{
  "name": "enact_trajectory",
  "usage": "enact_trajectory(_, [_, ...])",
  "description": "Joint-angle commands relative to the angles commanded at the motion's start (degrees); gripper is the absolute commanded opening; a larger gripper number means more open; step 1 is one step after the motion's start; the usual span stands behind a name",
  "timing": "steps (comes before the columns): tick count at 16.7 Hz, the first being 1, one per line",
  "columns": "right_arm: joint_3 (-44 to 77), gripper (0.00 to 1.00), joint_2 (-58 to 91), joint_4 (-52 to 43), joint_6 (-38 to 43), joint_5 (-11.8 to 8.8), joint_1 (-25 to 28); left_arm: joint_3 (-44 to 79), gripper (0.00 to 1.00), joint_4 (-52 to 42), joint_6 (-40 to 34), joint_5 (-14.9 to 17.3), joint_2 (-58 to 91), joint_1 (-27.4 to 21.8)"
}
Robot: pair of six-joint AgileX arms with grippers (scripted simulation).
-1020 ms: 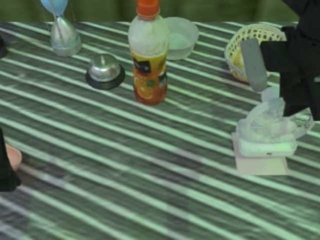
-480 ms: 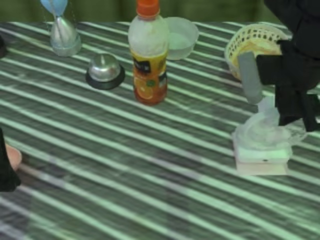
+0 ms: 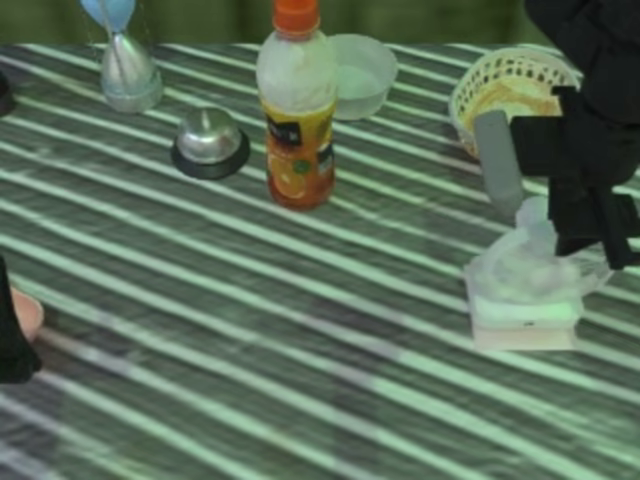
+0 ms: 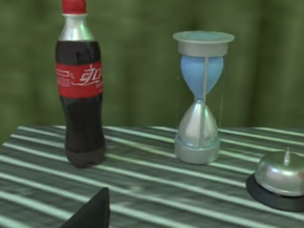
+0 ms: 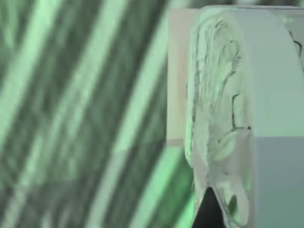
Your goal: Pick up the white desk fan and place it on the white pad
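Jaws of the right gripper, at right of the top view: spread apart, grey wrist camera above the white desk fan, dark finger at its right; actual grip not confirmed. Fan sits upright on the white pad, lower right of the counter. Judged light, rigid plastic, grille fragile; best held by base or rear knob. Left gripper parked at left edge, state unclear. Cola bottle has a red label, white script unreadable; orange juice bottle label not legible.
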Motion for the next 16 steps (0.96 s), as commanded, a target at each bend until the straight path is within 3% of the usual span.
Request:
enact_trajectory(10, [0.00,0.98,0.00,0.00,0.00,0.00,0.00,0.00,1.00,0.00,0.00,0.00,0.00,0.00])
enact_trajectory(16, [0.00,1.00,0.00,0.00,0.00,0.00,0.00,0.00,1.00,0.00,0.00,0.00,0.00,0.00])
